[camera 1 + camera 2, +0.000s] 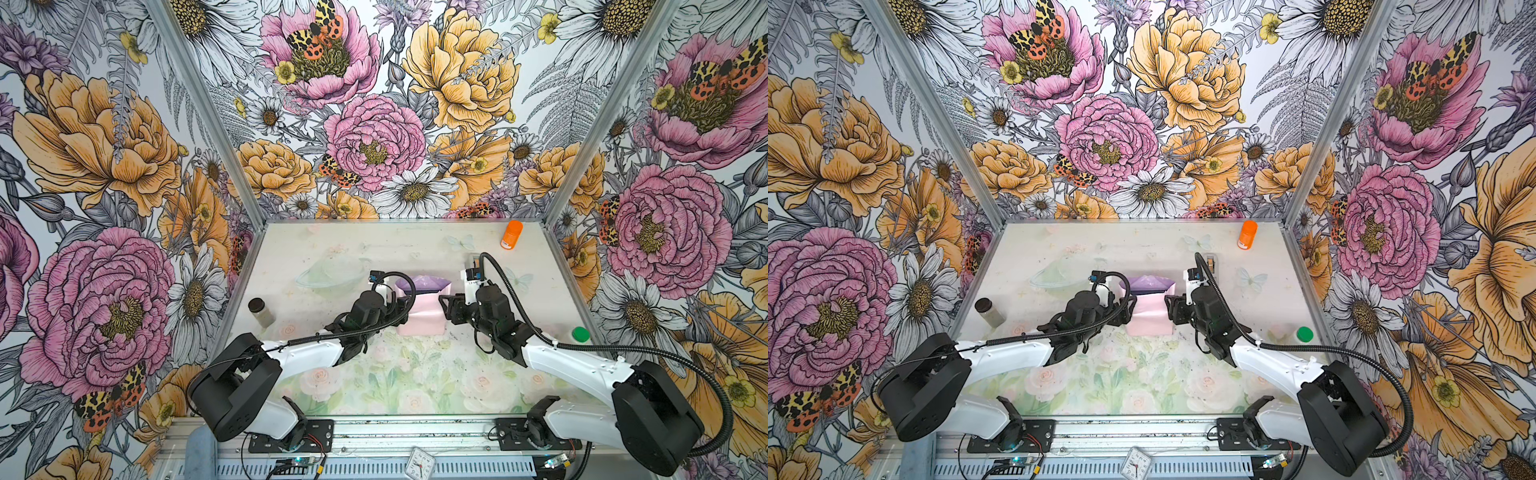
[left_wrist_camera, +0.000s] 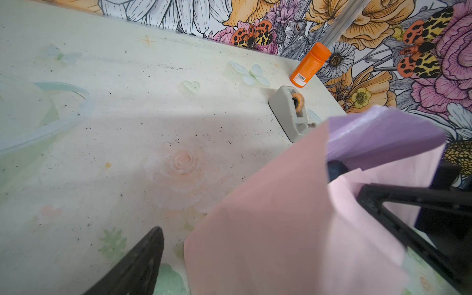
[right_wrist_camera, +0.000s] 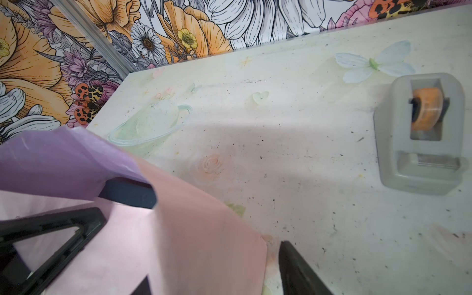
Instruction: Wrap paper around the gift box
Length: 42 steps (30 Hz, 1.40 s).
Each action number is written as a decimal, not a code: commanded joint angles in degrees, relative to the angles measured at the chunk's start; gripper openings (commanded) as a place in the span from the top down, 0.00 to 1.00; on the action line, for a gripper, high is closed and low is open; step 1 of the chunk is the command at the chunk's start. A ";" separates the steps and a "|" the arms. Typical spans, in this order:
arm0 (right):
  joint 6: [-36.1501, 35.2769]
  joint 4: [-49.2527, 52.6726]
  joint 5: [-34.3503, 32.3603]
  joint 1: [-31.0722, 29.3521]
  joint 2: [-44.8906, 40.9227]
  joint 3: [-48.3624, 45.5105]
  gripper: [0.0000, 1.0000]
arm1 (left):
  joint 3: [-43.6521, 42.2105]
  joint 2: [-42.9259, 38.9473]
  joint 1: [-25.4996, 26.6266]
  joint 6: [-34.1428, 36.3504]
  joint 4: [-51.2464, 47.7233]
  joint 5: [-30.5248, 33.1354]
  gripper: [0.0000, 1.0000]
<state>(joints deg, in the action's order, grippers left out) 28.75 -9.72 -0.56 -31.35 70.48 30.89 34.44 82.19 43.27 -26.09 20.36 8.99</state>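
Floral wallpaper walls surround a pastel flower-print tabletop [image 1: 374, 249]. On it I count one gift box [image 3: 130, 191], one paper [image 1: 422, 307], one tape dispenser [image 3: 419, 143], one orange bottle [image 1: 511, 235] near the far right corner and one dark-lidded jar [image 1: 261, 311] by the left edge. Both my arms reach from the near edge to mid-tabletop. There my left end effector [image 1: 400, 309] and right end effector [image 1: 445, 309] flank the paper-covered box. Each has its fingers apart, straddling a pink side flap, and only a navy corner of the box shows.

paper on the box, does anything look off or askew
Yes. The paper is loosely draped, not snug: its lilac far edge stands up, and a navy corner of the gift box shows uncovered beneath it.
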 commanded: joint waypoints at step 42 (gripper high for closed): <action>-1.74 12.31 15.02 7.54 -19.29 -1.99 0.35 | -6.29 -24.07 -4.37 1.06 -17.04 0.47 0.14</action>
<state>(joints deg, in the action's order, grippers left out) 28.80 3.05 11.92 -21.87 51.00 29.34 30.48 58.96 39.46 -23.18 3.60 10.07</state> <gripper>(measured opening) 0.650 0.863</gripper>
